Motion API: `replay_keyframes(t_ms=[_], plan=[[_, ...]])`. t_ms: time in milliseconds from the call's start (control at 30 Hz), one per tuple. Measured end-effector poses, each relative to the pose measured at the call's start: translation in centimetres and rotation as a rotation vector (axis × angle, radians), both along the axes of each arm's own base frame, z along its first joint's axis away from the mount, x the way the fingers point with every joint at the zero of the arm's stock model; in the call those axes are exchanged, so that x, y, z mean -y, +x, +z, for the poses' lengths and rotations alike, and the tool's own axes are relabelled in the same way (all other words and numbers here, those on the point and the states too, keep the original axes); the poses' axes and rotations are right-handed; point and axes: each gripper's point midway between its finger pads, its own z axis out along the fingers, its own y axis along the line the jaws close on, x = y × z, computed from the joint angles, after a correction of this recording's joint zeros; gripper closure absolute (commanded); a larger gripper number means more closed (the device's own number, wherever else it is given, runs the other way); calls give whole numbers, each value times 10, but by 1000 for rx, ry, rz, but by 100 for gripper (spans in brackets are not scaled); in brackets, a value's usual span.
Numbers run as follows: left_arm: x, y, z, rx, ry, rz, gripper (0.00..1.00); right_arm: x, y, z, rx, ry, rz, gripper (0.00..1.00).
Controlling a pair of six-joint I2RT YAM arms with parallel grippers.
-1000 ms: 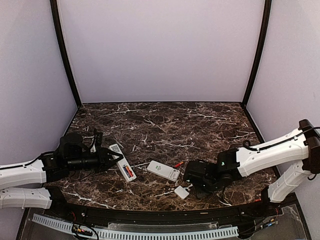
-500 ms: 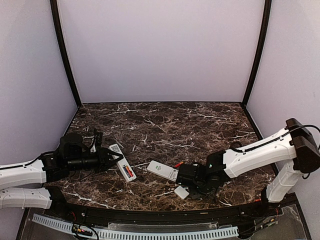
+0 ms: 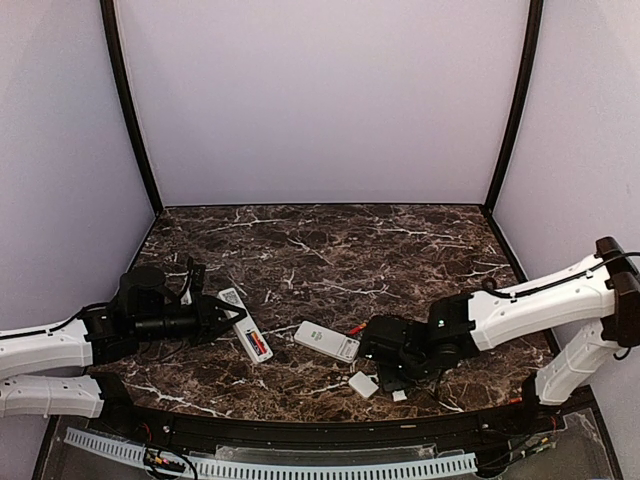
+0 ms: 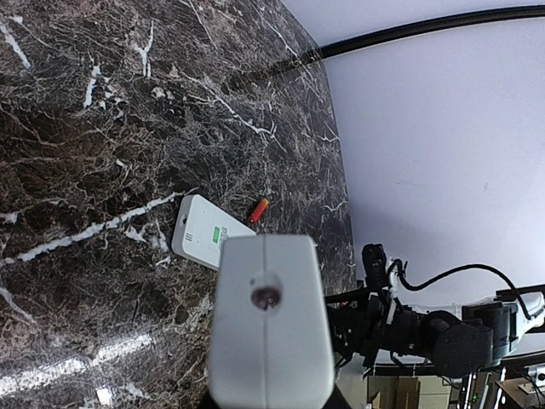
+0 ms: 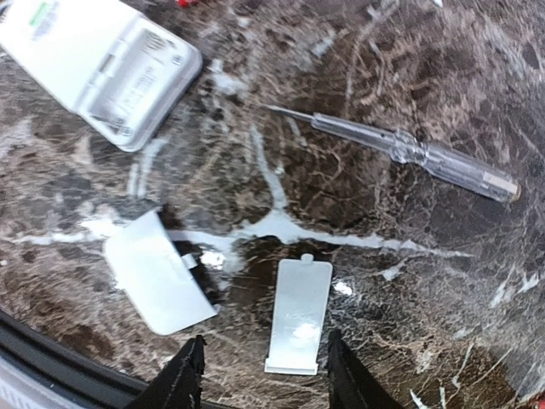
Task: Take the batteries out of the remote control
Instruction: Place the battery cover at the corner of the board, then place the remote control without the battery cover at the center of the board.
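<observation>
White cover [image 5: 298,317]: off and lying flat, so the batteries [image 3: 258,343] can come out.
Right claw [image 5: 266,377]: fingers apart above it.
Left claw [image 3: 232,314]: clamped on the remote [image 3: 250,338] to steady it.

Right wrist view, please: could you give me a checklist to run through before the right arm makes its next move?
1. Right gripper free: open, nothing between its fingers. Ok.
2. Middle remote unloaded: its compartment is uncovered and looks empty. Ok.
3. Covers off: the wide cover and the narrow cover lie detached and apart. Ok.
4. Red battery out: it lies loose beside the middle remote. Ok.
5. Left remote unloaded: red shows in its compartment. Not ok.
6. Left gripper gripping the left remote firmly: cannot tell.
</observation>
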Motion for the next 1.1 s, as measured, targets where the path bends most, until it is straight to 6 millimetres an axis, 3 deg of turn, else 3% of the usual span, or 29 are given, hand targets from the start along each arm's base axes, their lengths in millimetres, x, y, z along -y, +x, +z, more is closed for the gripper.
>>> replay_keyframes(t_ms=[200, 333, 667, 1100], plan=[[1, 1, -4, -9, 7, -2, 100, -10, 6, 42, 54, 190, -1, 44], [6, 3, -19, -46, 31, -15, 100, -7, 19, 56, 82, 273, -37, 43], [19, 2, -79, -179, 147, -84, 98, 0, 53, 59, 111, 356, -99, 39], [51, 16, -102, -217, 159, -177, 93, 3, 67, 65, 125, 396, -114, 38]])
